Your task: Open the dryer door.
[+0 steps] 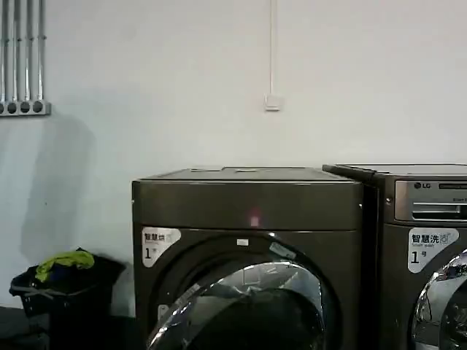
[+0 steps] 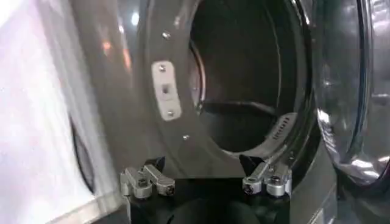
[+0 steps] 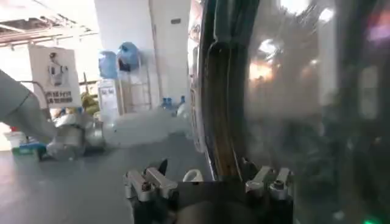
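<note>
The left pincer [image 2: 206, 181] sits close in front of the dryer's round opening, its two silver-tipped fingers [image 2: 146, 181] spread wide apart with nothing between them. Just beyond it in the left wrist view are the dark drum cavity [image 2: 244, 79] and the grey metal rim [image 2: 167, 134] of the opening, which carries a pale latch plate [image 2: 166, 90] with screws. The dryer door [image 2: 350, 91], a large round door with a wide shiny chrome ring and dark glass centre, stands swung clear of that opening at one side.

The right pincer [image 3: 207, 181] is also spread open and empty, hard up beside the edge of the chrome-ringed door [image 3: 228, 91], with the curved dark glass [image 3: 298, 103] next to it. Whether its fingers touch the door edge cannot be told. Farther off in that view are a grey floor [image 3: 91, 182], blue water bottles [image 3: 119, 58] on a rack, and a white sign [image 3: 56, 76].

In the head view, the plain-fronted dark bronze-grey dryer [image 1: 248, 200] stands centre, with the upper arc of the chrome ring [image 1: 241, 292] at its lower front, tilted out from the cabinet. Just beside it on the right is a second machine with an LG logo and silver control panel [image 1: 430, 200]. To the left, on the floor, is a dark laundry basket [image 1: 62, 292] holding a yellow-green cloth [image 1: 64, 262]. Behind everything is a white wall [image 1: 182, 87] with a small white switch box [image 1: 273, 102].
</note>
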Robot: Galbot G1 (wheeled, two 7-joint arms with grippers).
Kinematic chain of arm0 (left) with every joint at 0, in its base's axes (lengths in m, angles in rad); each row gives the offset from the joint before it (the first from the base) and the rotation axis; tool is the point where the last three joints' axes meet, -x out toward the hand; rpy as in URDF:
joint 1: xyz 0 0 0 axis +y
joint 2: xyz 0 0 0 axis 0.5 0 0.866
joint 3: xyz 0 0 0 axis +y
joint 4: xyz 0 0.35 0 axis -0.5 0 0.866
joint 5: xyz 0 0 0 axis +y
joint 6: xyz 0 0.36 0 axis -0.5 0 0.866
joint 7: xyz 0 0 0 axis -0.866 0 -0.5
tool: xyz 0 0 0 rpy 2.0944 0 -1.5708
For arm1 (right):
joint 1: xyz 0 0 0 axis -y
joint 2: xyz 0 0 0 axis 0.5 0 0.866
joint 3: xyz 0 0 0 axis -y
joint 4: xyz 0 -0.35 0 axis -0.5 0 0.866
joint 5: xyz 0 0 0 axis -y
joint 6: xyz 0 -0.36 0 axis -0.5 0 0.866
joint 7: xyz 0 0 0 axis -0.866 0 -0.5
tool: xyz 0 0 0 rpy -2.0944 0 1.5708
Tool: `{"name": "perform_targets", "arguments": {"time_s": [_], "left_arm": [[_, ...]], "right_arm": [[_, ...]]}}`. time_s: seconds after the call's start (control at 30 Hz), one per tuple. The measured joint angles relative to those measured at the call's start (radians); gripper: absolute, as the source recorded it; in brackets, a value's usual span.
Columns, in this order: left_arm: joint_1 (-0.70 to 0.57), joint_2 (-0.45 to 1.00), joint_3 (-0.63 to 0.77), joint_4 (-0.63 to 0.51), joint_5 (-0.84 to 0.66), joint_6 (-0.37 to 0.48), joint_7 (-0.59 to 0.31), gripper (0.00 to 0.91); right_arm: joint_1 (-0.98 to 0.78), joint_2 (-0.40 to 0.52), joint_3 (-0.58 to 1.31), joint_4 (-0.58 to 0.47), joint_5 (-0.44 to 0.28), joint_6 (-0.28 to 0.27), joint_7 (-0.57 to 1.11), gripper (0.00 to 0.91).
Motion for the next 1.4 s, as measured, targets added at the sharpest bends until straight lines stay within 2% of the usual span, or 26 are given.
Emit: {"name": "perform_targets", "arguments": {"time_s": [0.2,0.37,0.6,0.83,1.07,1.4], "left_arm": [[-0.038,-0.02,0.049,0.016,0.0,-0.005,0.0,0.907],[-0.061,-0.027,0.079,0.02,0.0,-0.008,0.001,0.907],[-0.077,-0.023,0.114,0.029,0.0,-0.037,0.04,0.907],[-0.106,-0.046,0.151,0.047,0.0,-0.059,0.063,0.907],[-0.129,-0.071,0.181,0.06,0.0,-0.065,0.065,0.907],[-0.135,-0.07,0.208,0.053,0.0,-0.072,0.083,0.907]], "right_arm": [[-0.077,-0.065,0.073,0.05,-0.001,0.017,-0.021,0.907],[-0.18,-0.12,0.174,0.096,-0.007,0.074,-0.03,0.907],[-0.389,-0.151,0.396,0.142,-0.043,0.155,-0.026,0.907],[-0.596,-0.157,0.614,0.169,-0.058,0.18,-0.032,0.907],[-0.767,-0.14,0.81,0.196,-0.063,0.178,-0.013,0.907],[-0.886,-0.124,0.991,0.204,-0.057,0.205,0.057,0.907]]}}
